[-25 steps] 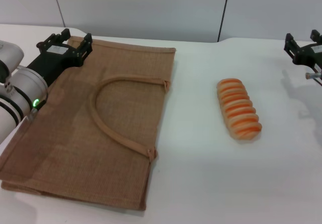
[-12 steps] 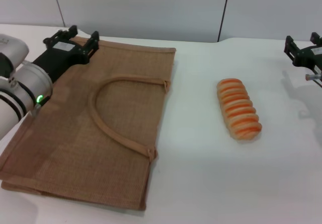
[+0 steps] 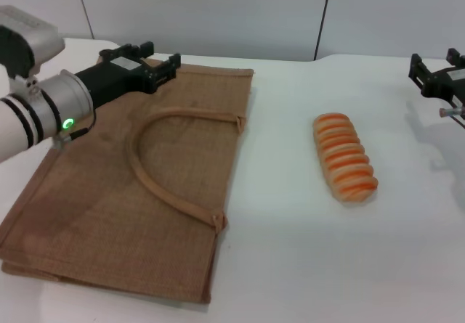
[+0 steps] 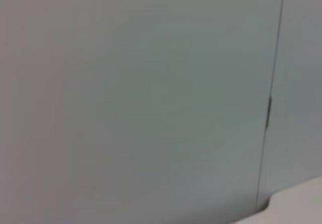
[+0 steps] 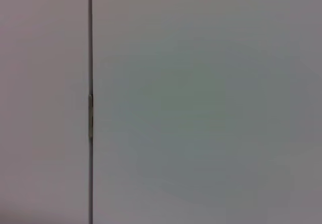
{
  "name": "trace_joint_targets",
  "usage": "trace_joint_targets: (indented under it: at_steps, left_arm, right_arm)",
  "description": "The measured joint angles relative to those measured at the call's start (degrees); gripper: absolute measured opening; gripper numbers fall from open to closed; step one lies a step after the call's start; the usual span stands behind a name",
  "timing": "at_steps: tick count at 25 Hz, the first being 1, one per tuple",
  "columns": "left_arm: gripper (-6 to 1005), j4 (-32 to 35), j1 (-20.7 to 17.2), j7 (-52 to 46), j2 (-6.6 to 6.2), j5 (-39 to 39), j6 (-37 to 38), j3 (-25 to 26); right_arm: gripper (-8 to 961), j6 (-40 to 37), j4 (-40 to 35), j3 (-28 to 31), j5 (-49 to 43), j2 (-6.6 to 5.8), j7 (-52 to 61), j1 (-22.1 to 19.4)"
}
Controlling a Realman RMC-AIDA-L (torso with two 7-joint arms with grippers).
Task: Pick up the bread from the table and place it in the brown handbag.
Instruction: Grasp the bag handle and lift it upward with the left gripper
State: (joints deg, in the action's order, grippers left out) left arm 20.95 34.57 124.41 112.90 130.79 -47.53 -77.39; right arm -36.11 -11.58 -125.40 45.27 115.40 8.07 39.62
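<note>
The bread (image 3: 344, 157), striped orange and cream, lies on the white table (image 3: 290, 258) right of centre, untouched. The brown handbag (image 3: 94, 199) lies flat on the left, its looped handle (image 3: 156, 165) resting on top. My left gripper (image 3: 161, 56) hovers over the bag's far edge, open, nothing between its fingers. At the table's far right edge my right gripper (image 3: 434, 60) stands open and empty, well away from the bread. Both wrist views show a grey wall panel (image 4: 151, 103) with a seam (image 5: 90, 103), the left one also a corner of the white table.
A grey panelled wall (image 3: 218, 11) runs behind the table. White tabletop separates the bag's right edge from the bread, and more lies in front of the bread.
My left arm has swung to the right along the bag's far edge. The right arm, the bread and the bag have not moved.
</note>
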Motion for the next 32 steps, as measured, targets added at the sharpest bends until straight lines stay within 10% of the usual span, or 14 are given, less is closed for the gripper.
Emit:
trace_joint_targets:
  at_steps: [15,21,32]
  left_arm:
    - [606,33.9,-8.1,-46.2,0.95,-52.9,5.5,4.6]
    - [606,36.2,-4.4,-56.1,3.03,-69.6,-7.4,15.7]
    - [604,36.6,1.0,-63.3,2.79,-84.6,-21.4,24.1]
  right_arm:
    - [664,1.4,-0.1,-0.1,0.0,0.00,0.2,0.2]
    - [665,1.5,-0.3,-0.2,0.0,0.07,-0.1,0.3]
    - [664,1.6,-0.5,-0.2,0.0,0.09,-0.2,0.5]
